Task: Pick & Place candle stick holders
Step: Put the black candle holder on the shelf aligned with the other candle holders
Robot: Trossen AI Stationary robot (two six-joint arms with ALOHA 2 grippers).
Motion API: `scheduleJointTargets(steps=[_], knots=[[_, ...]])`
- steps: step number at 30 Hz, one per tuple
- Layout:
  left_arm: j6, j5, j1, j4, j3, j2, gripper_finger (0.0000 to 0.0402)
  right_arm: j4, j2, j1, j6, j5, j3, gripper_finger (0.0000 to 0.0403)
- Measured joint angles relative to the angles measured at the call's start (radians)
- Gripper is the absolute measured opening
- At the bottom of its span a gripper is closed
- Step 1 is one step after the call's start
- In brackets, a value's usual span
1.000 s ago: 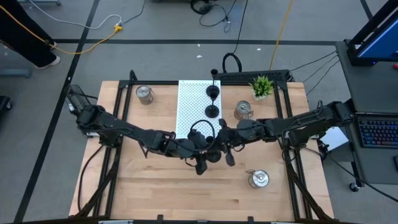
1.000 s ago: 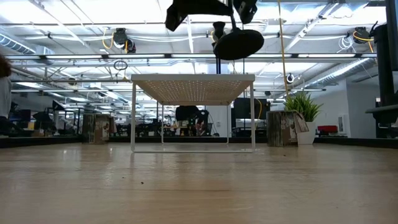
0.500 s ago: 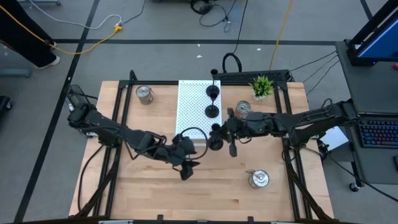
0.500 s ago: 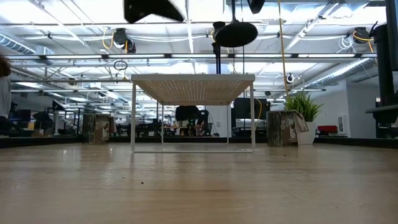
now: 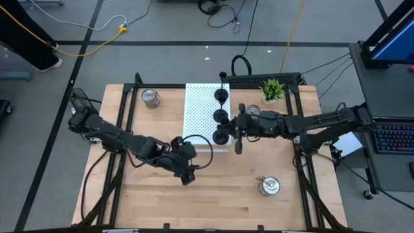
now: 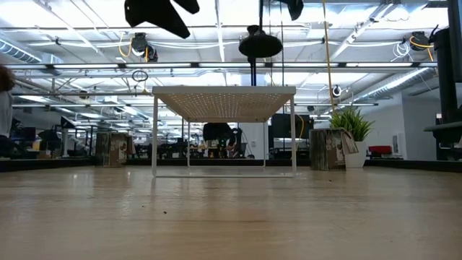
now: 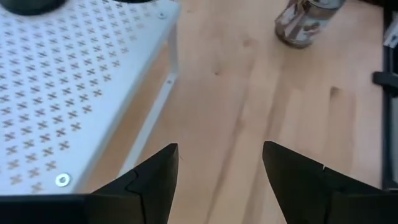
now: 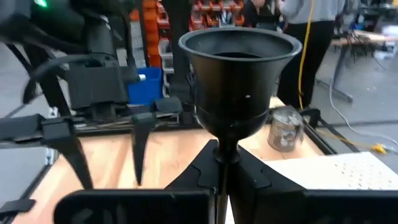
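The right gripper [image 5: 228, 136] is holding a black candle stick holder [image 5: 222, 136] near the middle of the high view, over the lower right corner of the white rack [image 5: 197, 110]. Its fingers are clamped on the thin stem, and the right wrist view shows the black cup [image 8: 238, 65] standing up between them.

2 more black holders [image 5: 221, 95] are already standing on the rack, in a line toward the top of the frame. So I think the task is nearly done, with this third black one almost in place.

3 metal cans are standing on the table [image 5: 155, 194]: 1 at upper left [image 5: 150, 98], 1 beside the green plant [image 5: 272, 88], and 1 at lower right [image 5: 268, 186].

The left gripper [image 5: 184, 163] is hanging lower left of the rack, holding nothing, with its fingers [image 7: 149, 180] apart.
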Motion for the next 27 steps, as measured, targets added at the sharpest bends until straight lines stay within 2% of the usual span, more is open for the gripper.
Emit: scheduleJointTargets(steps=[7, 10, 14, 22, 27], knots=[[-0.001, -0.071, -0.034, -0.001, -0.003, -0.026, 0.0241, 0.122, 0.001, -0.030, 0.006, 0.002, -0.113, 0.0005], [0.005, -0.088, -0.040, 0.083, -0.040, -0.059, 0.0241, 0.162, 0.001, -0.044, 0.006, 0.000, -0.149, 0.0005], [0.040, -0.077, -0.043, 0.290, -0.183, -0.123, 0.0241, 0.204, 0.001, -0.064, -0.010, 0.002, -0.161, 0.0005], [0.114, -0.068, -0.055, 0.649, -0.501, -0.349, 0.0241, 0.202, 0.013, -0.089, -0.014, -0.003, -0.164, 0.0005], [0.153, -0.078, -0.070, 0.764, -0.657, -0.491, 0.0241, 0.208, 0.013, -0.090, -0.019, -0.003, -0.164, 0.0005]])
